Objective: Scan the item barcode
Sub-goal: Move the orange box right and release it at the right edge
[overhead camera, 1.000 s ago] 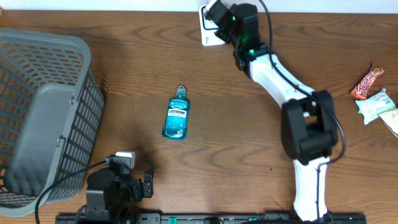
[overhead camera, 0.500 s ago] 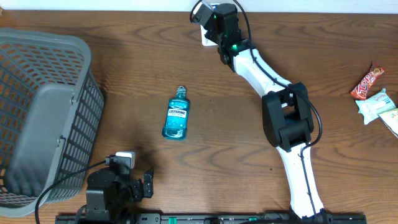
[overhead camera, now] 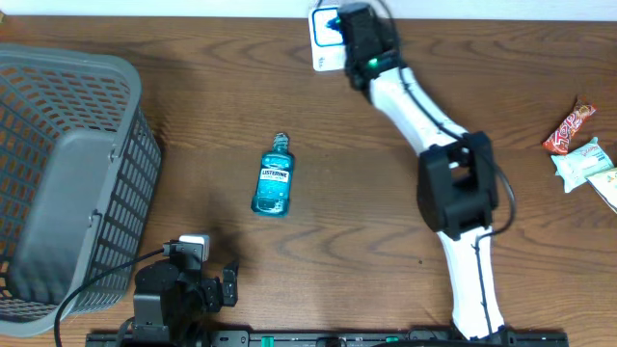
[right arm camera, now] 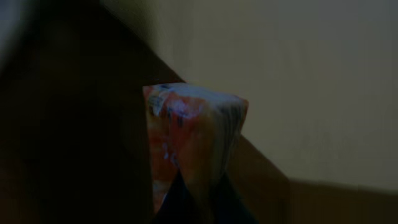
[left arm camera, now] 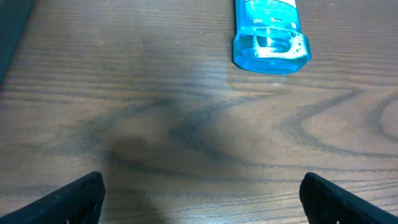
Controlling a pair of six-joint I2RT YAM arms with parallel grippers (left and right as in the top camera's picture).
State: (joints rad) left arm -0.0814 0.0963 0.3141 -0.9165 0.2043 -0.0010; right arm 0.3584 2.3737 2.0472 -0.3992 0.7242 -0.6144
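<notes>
Swung back rightward with its arm in the last half second, the orange-and-white wrapped packet [right arm camera: 193, 134] is pinched by its lower edge in the tightly closed right gripper [overhead camera: 345, 21], just right of the white scanner plate [overhead camera: 322, 50] at the far edge, presumably to be set down. Nearer, a blue mouthwash bottle [overhead camera: 273, 176] lies flat mid-table, and the left gripper [left arm camera: 202, 202] rests spread wide and idle beside the grey basket [overhead camera: 58, 173]
</notes>
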